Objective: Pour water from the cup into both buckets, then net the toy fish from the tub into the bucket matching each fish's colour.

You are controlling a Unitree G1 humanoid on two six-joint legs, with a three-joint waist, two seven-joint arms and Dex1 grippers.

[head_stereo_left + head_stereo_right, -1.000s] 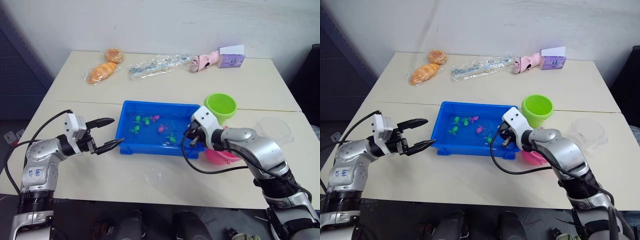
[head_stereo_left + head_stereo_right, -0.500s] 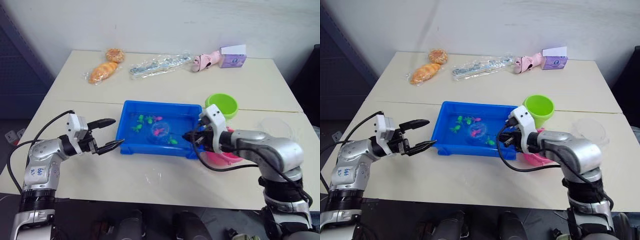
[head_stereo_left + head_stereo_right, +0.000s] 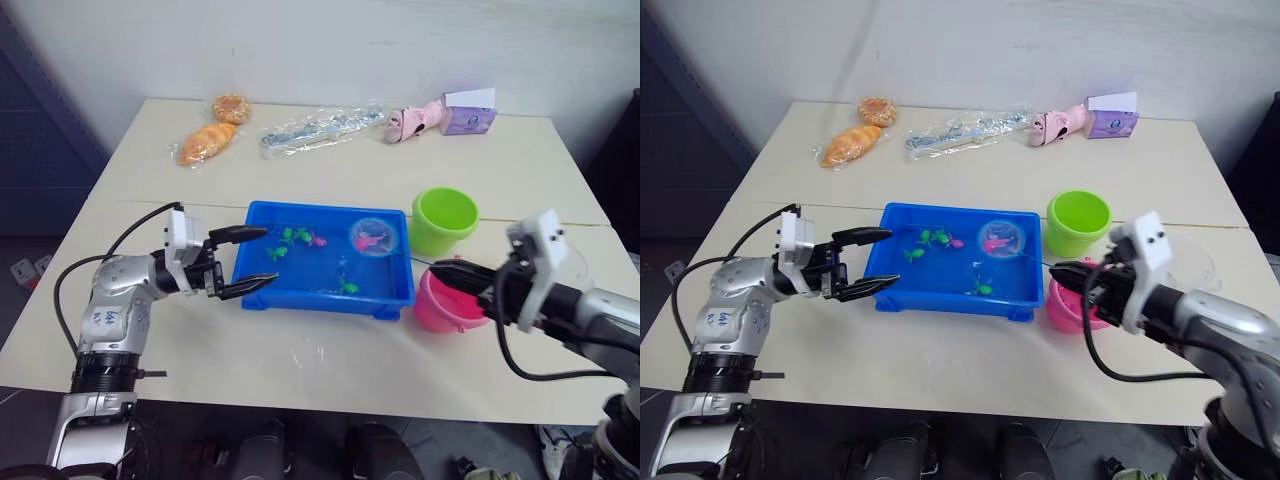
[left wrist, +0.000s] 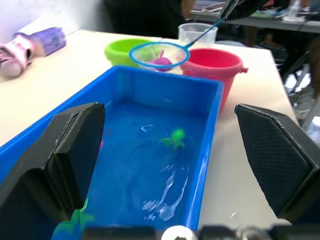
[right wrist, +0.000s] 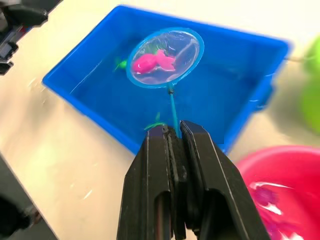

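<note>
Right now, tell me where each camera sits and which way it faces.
Head stereo pair: looks down over the table at the tub, both arms in view.
Left wrist: looks between its open fingers along the tub.
Right wrist: looks down its shut fingers at the net holding a pink fish.
All share the tub and the net.

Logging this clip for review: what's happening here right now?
The right gripper is shut on a small blue net holding a pink fish, lifted above the blue tub. The pink bucket sits beside the tub. The left gripper is open at the tub's other end. Green fish remain in the water.
</note>
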